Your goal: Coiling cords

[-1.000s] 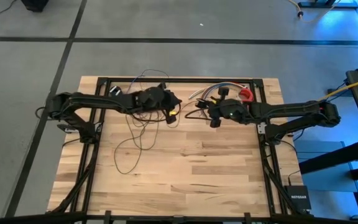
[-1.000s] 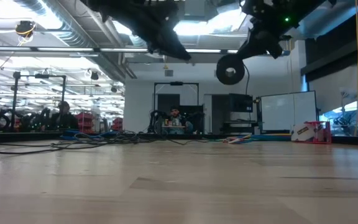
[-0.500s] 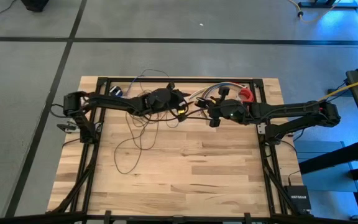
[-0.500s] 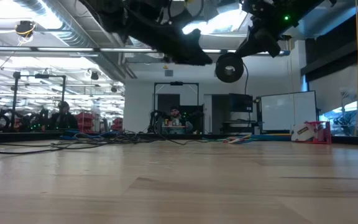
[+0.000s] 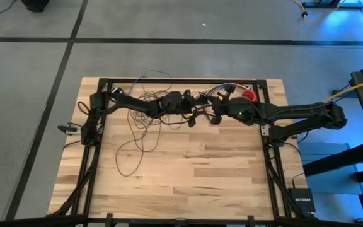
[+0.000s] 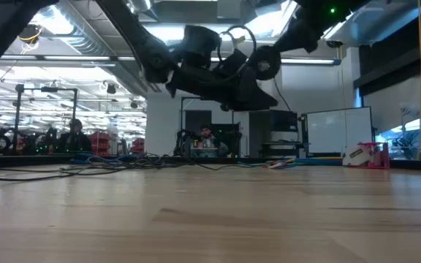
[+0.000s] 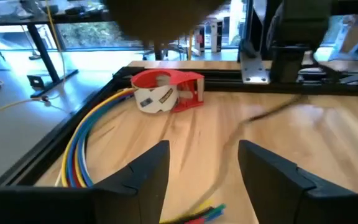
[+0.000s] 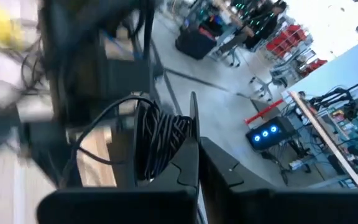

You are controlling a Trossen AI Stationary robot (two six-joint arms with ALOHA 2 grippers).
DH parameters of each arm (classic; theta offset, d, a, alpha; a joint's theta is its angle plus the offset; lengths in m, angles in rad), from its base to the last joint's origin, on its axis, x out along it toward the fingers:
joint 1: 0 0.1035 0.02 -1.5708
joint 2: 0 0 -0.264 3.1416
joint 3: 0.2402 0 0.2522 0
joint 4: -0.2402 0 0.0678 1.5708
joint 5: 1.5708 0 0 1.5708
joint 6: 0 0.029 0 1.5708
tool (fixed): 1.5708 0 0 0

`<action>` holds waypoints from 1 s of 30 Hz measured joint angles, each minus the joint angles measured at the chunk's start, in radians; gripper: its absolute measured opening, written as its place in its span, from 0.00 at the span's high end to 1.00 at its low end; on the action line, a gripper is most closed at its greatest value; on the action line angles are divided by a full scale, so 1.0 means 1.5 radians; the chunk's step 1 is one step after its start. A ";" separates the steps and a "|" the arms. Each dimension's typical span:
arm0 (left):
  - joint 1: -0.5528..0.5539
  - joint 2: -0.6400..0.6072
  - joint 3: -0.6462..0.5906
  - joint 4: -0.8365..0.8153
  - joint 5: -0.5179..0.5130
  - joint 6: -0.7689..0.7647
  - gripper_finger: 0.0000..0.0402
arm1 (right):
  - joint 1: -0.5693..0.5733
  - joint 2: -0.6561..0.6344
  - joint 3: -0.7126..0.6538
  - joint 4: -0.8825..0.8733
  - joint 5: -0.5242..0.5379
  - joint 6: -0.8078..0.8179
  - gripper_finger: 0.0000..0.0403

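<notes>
High view shows both dark arms meeting near the far middle of the pale wooden table. The right gripper has its fingers pressed together, pinching a coiled bundle of the thin dark brown-black cords, whose loose loops trail across the table's left half. The left gripper, just beside it, stands spread and empty, facing a red tape dispenser and multicoloured wires.

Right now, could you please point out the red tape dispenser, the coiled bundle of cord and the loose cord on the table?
red tape dispenser (image 7: 166, 90), left wrist view, on its red body.
coiled bundle of cord (image 8: 160, 140), right wrist view, on the wound strands.
loose cord (image 5: 131, 148), high view, on the big loop lying on the wood.
</notes>
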 joint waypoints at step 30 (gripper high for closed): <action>-0.024 0.058 0.039 0.086 0.041 0.018 0.55 | 0.000 0.000 0.001 0.036 -0.023 -0.015 0.99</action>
